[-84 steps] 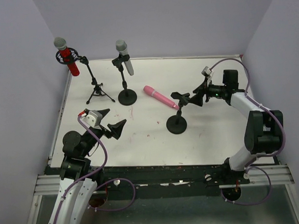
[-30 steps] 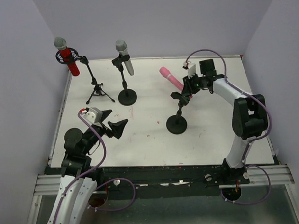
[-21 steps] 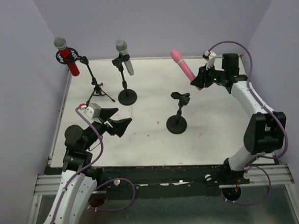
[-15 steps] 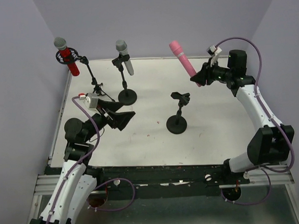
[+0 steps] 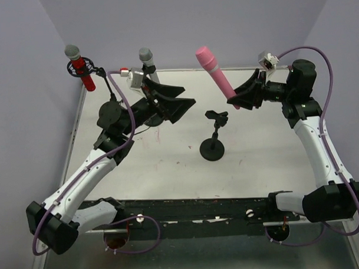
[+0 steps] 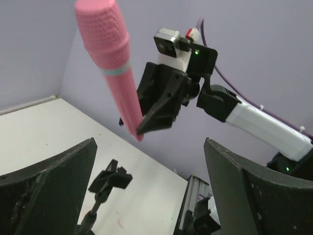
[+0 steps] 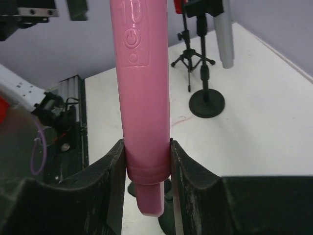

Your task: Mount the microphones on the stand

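**Top external: pink microphone held high over the empty stand**

The right gripper (image 5: pixel 234 99) pinches the pink microphone (image 5: pixel 215 76) near its tail. The head is up and the long axis leans away to the left. The tail hangs above and just right of the empty stand (image 5: pixel 213 138), clear of its clip (image 5: pixel 216 116), so the right arm is the nearer one. The left gripper (image 5: pixel 181 101), spread and holding nothing, hovers left of the stand. The worktop (image 5: pixel 257 161) around the stand's base is bare. The red microphone (image 5: pixel 80 68) and the silver-grey microphone (image 5: pixel 148 68) sit mounted well to the stand's left
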